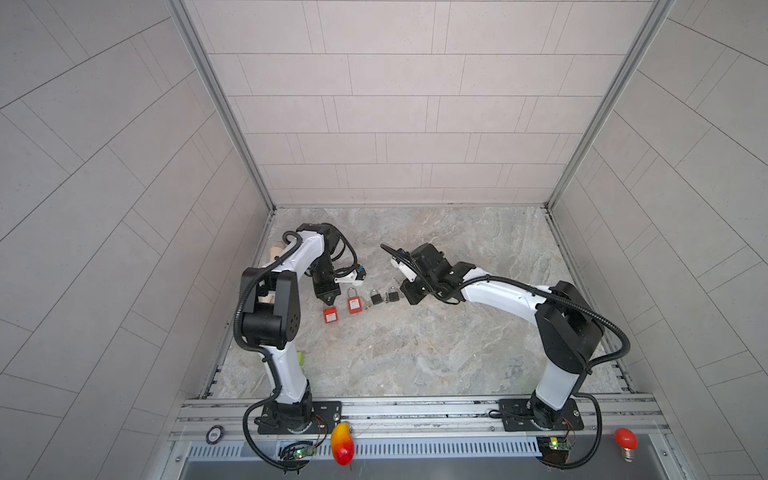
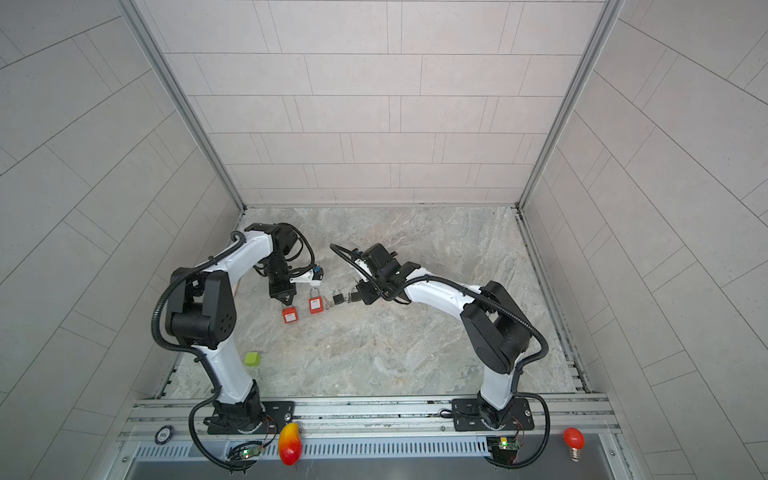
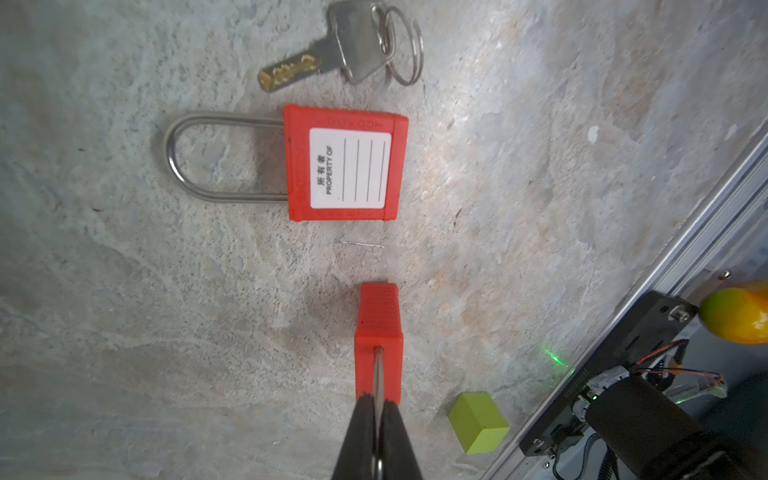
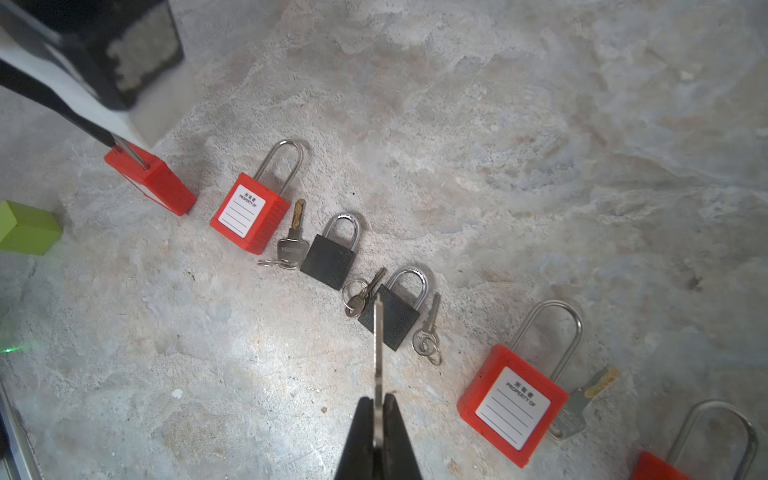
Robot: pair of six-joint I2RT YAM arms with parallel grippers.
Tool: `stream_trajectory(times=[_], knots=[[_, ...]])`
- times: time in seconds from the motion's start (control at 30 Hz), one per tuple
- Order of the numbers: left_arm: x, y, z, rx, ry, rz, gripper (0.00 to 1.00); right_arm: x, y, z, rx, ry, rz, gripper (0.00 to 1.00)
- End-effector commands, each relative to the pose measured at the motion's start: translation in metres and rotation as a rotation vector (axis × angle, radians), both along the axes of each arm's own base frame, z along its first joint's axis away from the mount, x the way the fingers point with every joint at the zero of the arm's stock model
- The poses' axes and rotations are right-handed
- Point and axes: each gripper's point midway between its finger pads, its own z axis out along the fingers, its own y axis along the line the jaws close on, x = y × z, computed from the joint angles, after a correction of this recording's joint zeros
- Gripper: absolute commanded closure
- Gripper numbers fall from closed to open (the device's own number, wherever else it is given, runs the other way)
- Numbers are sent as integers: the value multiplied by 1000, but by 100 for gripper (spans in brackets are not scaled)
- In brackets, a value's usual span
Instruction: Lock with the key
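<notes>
My left gripper [image 3: 376, 409] is clamped on the shackle [image 3: 378, 370] of the red padlock [image 3: 379, 328]. The lock's body runs straight ahead of the fingertips, on edge against the table [image 3: 124, 291]. My right gripper [image 4: 377, 401] is pinched tight on the key [image 4: 377, 345], its blade pointing forward past the tips, over a black padlock [image 4: 395, 322]. The held lock sits well off to that hand's left.

As I judge it, three things could go wrong:
- The thin shackle grip may let the body swing when the key pushes on it.
- The key may pivot in its grip.
- Crossing low would scatter the loose keys [image 4: 428, 336] and spare locks [image 4: 249, 216] just ahead.

I can't see the keyhole.
</notes>
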Motion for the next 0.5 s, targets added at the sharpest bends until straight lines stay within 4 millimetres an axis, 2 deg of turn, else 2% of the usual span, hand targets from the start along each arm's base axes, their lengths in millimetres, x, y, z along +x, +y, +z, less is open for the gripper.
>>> stream_trajectory(times=[0.0, 0.07, 0.2, 0.37, 0.47], knots=[[7, 4, -4, -6, -4, -21, 84, 6, 9, 4, 35, 7, -21, 100], [12, 6, -8, 3, -17, -16, 78, 7, 11, 4, 33, 10, -19, 100], [24, 17, -14, 50, -57, 3, 76, 11, 17, 5, 46, 16, -13, 100], [49, 29, -17, 117, -165, 0, 67, 11, 27, 1, 75, 59, -17, 100], [68, 37, -12, 168, -258, 28, 62, 5, 34, -1, 78, 76, -11, 100]])
